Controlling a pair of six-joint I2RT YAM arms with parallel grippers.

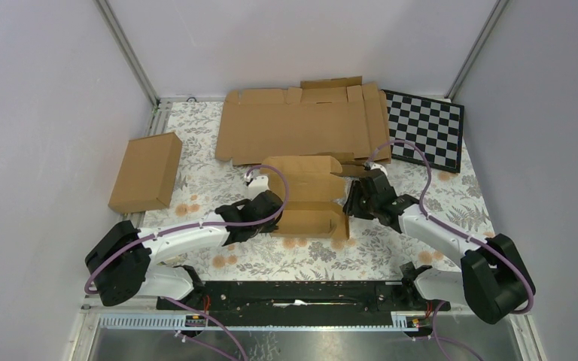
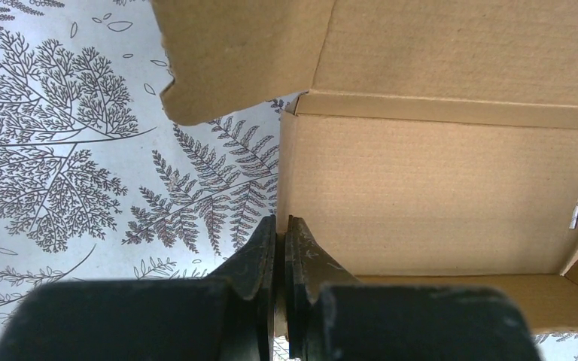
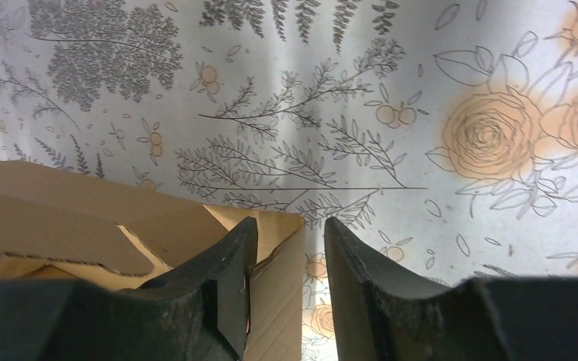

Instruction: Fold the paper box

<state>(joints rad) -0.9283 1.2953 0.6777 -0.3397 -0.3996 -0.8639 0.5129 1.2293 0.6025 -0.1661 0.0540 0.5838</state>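
The paper box [image 1: 308, 197] lies half folded in the middle of the flowered cloth, its walls partly raised. My left gripper [image 1: 275, 216] is at its left end. In the left wrist view that gripper [image 2: 280, 222] is shut on the thin edge of the paper box's [image 2: 436, 188] left wall. My right gripper [image 1: 350, 200] is at the box's right end. In the right wrist view the right gripper [image 3: 290, 226] straddles the end wall [image 3: 282, 301]. One finger is inside against the wall, the other outside with a gap, so it is open.
A larger closed brown carton [image 1: 147, 171] lies at the left. Wide flat cardboard sheets [image 1: 301, 124] lie at the back, right behind the box. A checkerboard [image 1: 425, 129] sits at the back right. Grey walls close in both sides.
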